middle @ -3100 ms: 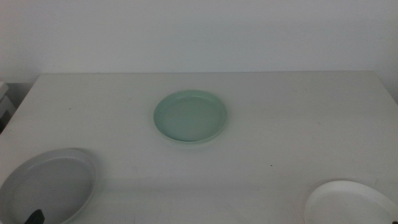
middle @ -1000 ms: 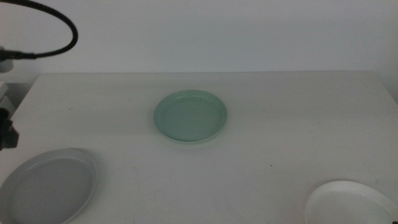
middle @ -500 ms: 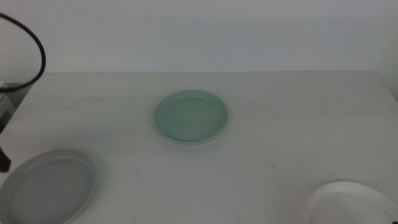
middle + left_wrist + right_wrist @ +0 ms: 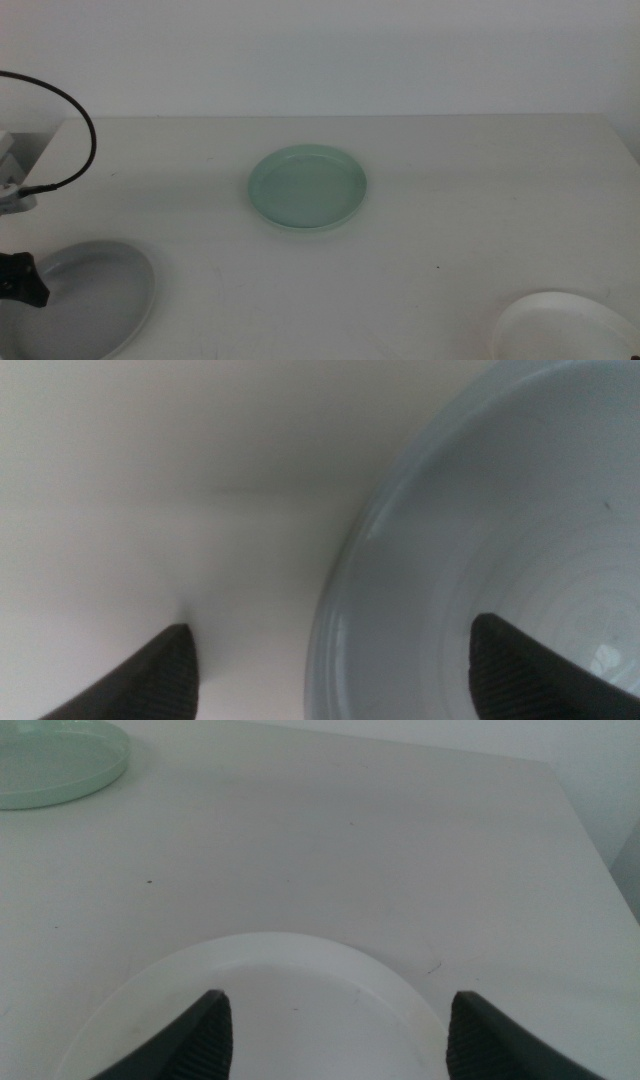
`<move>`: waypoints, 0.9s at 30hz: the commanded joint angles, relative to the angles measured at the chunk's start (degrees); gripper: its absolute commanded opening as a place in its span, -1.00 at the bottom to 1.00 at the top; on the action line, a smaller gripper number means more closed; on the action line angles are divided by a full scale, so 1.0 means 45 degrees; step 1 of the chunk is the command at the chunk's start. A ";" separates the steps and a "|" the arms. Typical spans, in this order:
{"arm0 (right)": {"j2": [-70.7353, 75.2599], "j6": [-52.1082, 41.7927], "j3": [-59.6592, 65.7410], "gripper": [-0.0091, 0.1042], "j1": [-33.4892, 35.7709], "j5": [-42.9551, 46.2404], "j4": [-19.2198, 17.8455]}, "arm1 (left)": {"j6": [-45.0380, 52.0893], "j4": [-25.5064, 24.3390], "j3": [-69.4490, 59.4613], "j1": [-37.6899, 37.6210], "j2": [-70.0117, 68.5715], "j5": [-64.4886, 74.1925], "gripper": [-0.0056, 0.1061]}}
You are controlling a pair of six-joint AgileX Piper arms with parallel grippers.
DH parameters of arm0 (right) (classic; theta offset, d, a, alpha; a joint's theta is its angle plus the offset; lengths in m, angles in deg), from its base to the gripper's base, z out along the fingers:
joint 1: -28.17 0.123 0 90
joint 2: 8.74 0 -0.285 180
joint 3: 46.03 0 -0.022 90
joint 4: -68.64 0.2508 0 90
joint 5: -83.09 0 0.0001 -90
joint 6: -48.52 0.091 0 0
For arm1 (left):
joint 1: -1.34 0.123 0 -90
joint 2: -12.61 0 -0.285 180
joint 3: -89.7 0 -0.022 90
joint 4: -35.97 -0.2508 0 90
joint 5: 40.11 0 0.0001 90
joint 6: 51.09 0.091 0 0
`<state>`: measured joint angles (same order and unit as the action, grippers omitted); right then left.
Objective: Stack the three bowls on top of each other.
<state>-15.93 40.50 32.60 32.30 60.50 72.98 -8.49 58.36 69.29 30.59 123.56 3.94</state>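
Grey bowl (image 4: 82,298) found at table's (image 4: 480,200) near left corner. Left gripper (image 4: 330,660) spread wide astride its rim, one jaw inside, one outside, nothing clamped. Mint green bowl (image 4: 307,187) at centre; white bowl (image 4: 562,328) at near right, under right gripper (image 4: 335,1030), likewise spread, gripping nothing.
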 commanded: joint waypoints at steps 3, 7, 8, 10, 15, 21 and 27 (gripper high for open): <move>0.0337 -0.0051 -0.0031 0.13 -0.0095 0.0945 -0.0130 | -0.0113 0.0275 0.0247 -0.0049 -0.0166 0.0009 0.31; 0.0337 -0.0051 -0.0031 0.13 -0.0095 0.0945 -0.0130 | -0.0341 0.0247 0.0247 -0.0078 -0.0089 0.0107 -0.51; 0.0337 -0.0051 -0.0031 0.13 -0.0095 0.0945 -0.0130 | -0.0644 0.0208 0.0247 -0.0078 -0.0089 0.0107 -0.67; 0.0337 -0.0051 -0.0031 0.13 -0.0095 0.0945 -0.0130 | -0.1296 0.0050 0.0247 -0.0062 -0.0151 0.0107 -0.89; 0.0337 -0.0051 -0.0031 0.13 -0.0095 0.0945 -0.0130 | -0.1752 0.0081 0.0337 -0.0213 -0.0973 0.0880 -0.90; 0.0337 -0.0051 -0.0031 0.13 -0.0095 0.0945 -0.0130 | -0.2811 0.0085 0.1019 -0.1789 -0.2527 0.2186 -0.90; 0.0337 -0.0051 -0.0031 0.13 -0.0095 0.0945 -0.0130 | -0.4962 0.0085 0.1755 -0.4658 -0.3051 0.2240 -0.90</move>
<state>-15.93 40.50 32.60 32.30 60.50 72.98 -27.49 57.01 74.97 12.93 112.23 13.91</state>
